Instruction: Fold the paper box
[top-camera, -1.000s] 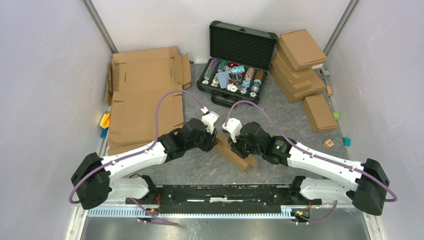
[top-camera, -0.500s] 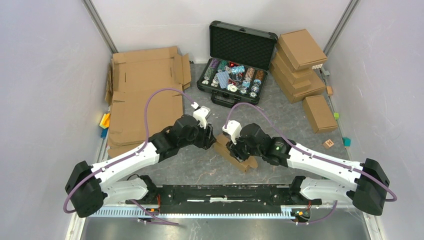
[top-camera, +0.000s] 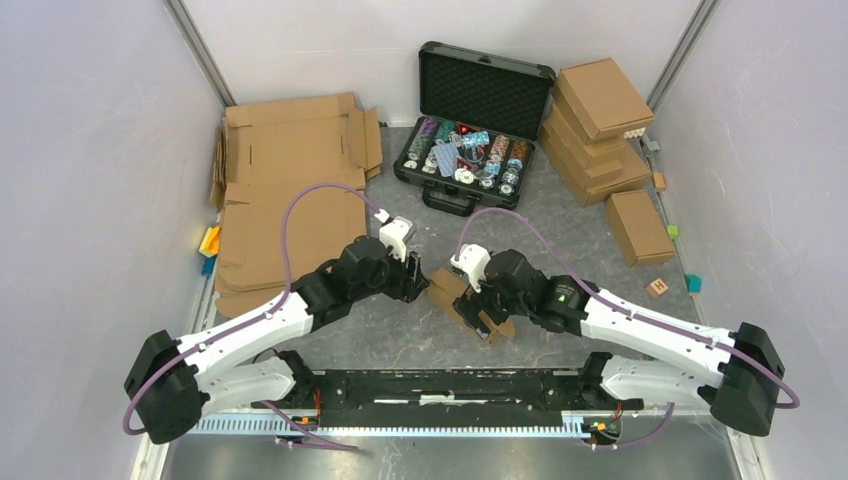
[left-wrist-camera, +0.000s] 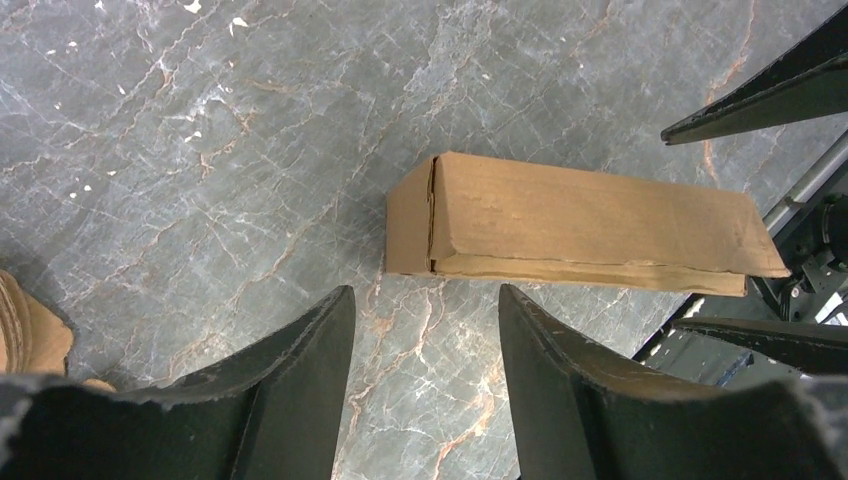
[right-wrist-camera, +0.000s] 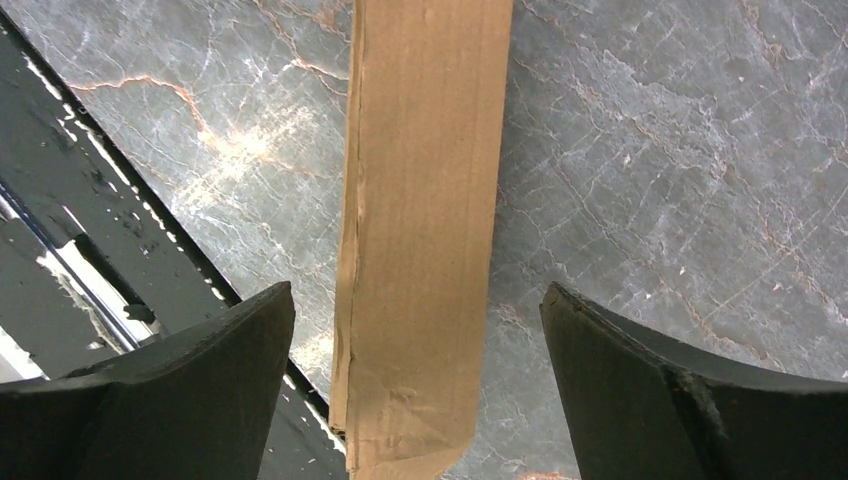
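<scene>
The paper box (top-camera: 446, 289) is a small, narrow brown cardboard box folded shut, lying flat on the grey marble table. In the left wrist view the paper box (left-wrist-camera: 580, 225) lies a little beyond my fingertips. My left gripper (top-camera: 417, 284) (left-wrist-camera: 425, 296) is open with only bare table between its fingers, just left of the box's end. My right gripper (top-camera: 486, 316) (right-wrist-camera: 415, 292) is open wide and straddles the paper box (right-wrist-camera: 420, 200) lengthwise, its fingers apart from the cardboard on both sides. Neither gripper holds anything.
An open black case (top-camera: 470, 150) of chips stands at the back. Flat cardboard sheets (top-camera: 290, 200) lie at the left. A stack of folded boxes (top-camera: 600, 130) and one single box (top-camera: 638, 226) sit at the right. Small coloured blocks (top-camera: 209, 240) (top-camera: 657, 287) lie near the walls.
Both grippers have opened and let go of the box, which now rests on the table. The left arm has moved only slightly to the left, away from the box's end.
</scene>
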